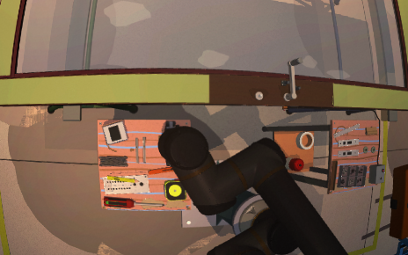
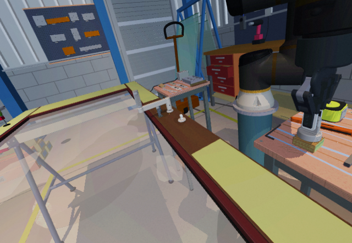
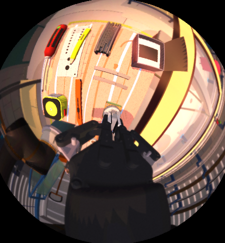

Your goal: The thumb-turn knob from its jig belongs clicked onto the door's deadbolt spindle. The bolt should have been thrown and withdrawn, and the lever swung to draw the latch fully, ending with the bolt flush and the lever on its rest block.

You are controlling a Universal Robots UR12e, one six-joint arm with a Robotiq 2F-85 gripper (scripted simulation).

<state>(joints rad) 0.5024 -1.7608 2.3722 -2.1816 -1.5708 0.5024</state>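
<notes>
The thumb-turn knob (image 2: 309, 134) is partly hidden between my fingers; its grey round base sits on the small wooden jig block (image 2: 308, 144) at the near edge of the tool bench. In the side camera my arm covers it. On the door's brown lock panel the deadbolt spindle (image 1: 259, 95) (image 2: 181, 118) stands bare as a small white stub, and the silver lever (image 1: 292, 79) (image 2: 155, 105) lies beside it, reaching over the glass. My gripper (image 2: 309, 126) (image 3: 112, 119) stands straight down on the jig and is closed on the knob.
A small open box (image 3: 148, 52) lies at the bench's far corner, with a yellow tape measure (image 1: 175, 190) (image 3: 53, 106), a red-handled screwdriver (image 1: 118, 202), an orange tool (image 3: 78, 100) and metal strips near the jig. A second table (image 1: 355, 156) holds hardware. The robot's pedestal (image 2: 253, 121) stands between the bench and the second table.
</notes>
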